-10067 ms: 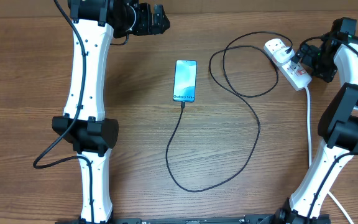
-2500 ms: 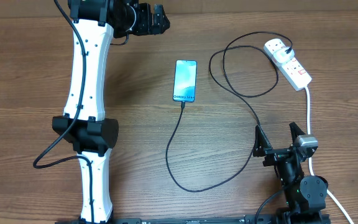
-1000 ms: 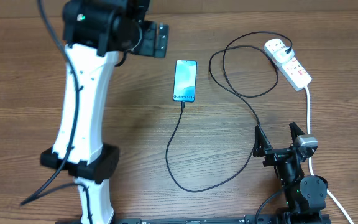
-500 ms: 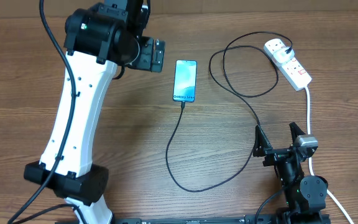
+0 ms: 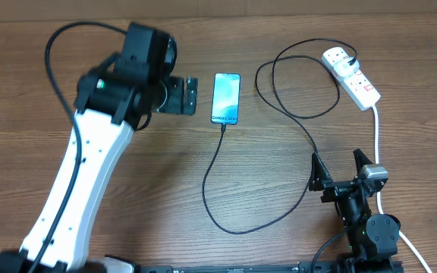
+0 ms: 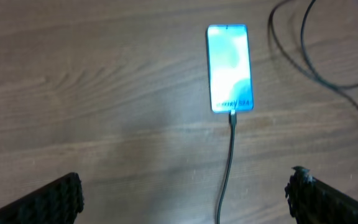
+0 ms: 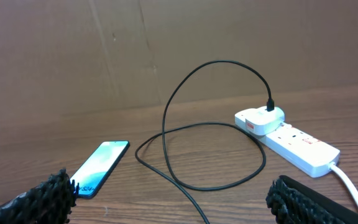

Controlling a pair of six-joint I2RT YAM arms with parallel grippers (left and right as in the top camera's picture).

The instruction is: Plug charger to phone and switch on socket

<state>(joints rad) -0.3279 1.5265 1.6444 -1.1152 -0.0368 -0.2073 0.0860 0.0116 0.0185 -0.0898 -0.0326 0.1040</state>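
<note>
The phone [image 5: 226, 98] lies lit on the table; it also shows in the left wrist view [image 6: 230, 68] and the right wrist view [image 7: 101, 160]. The black charger cable [image 5: 215, 163] meets its near end [image 6: 232, 114], loops across the table and ends in a white plug [image 5: 338, 59] seated in the white power strip [image 5: 363, 89]. My left gripper [image 5: 190, 95] is open and empty, just left of the phone. My right gripper [image 5: 338, 168] is open and empty at the front right, well short of the strip [image 7: 300, 147].
The strip's thick white cord [image 5: 376, 136] runs down the right side past my right arm. The cable's loops [image 5: 302, 114] lie between the phone and the strip. A brown wall [image 7: 166, 50] stands behind the table.
My right gripper left the power strip and has rested at the front right since. My left arm has swung from the back left corner down to the phone's left side.
</note>
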